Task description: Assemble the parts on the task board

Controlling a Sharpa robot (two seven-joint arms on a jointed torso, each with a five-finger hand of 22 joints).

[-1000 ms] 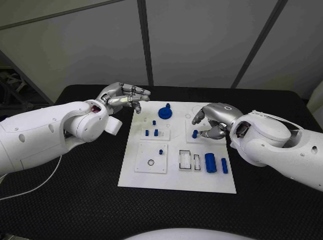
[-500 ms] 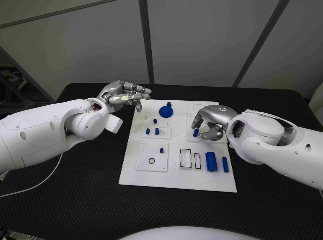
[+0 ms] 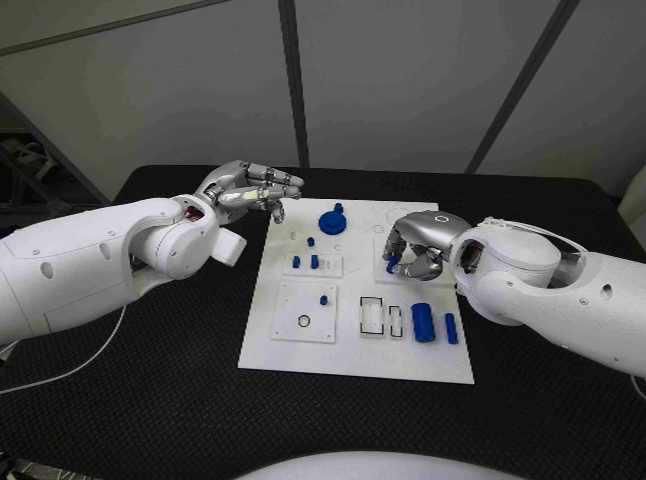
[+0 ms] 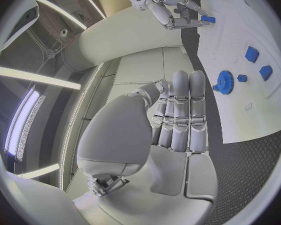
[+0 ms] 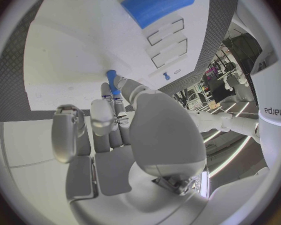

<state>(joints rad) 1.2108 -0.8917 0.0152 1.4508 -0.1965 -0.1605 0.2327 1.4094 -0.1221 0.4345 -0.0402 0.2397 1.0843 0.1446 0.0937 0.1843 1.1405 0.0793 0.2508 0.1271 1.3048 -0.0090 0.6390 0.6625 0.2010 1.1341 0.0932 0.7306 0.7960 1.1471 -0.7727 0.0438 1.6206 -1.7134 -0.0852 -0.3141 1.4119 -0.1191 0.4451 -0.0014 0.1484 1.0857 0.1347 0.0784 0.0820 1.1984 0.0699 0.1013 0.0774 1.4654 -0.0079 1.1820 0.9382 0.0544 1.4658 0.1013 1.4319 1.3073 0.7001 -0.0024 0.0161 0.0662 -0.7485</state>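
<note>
The white task board [image 3: 355, 345] lies in the middle of the black table. My right hand [image 3: 420, 243] hovers over the board's far right part and pinches a small blue peg [image 3: 391, 264] between thumb and fingertip; the peg [image 5: 112, 79] points down at the board. That hand with its peg [image 4: 207, 19] also appears in the left wrist view. My left hand [image 3: 251, 192] hangs over the board's far left corner, holding nothing, its fingers [image 4: 180, 110] side by side. A blue gear [image 3: 332, 222] stands on the board near it.
Small blue pegs [image 3: 304, 262] stand in a plate left of centre, and another [image 3: 325, 301] in the plate nearer me. A blue cylinder [image 3: 423, 325] and a blue bar [image 3: 450, 328] lie near the board's right edge. Black table surrounds the board.
The right hand's fingers have curled in around the blue peg, and its arm has shifted slightly toward the board. The left hand has barely moved.
</note>
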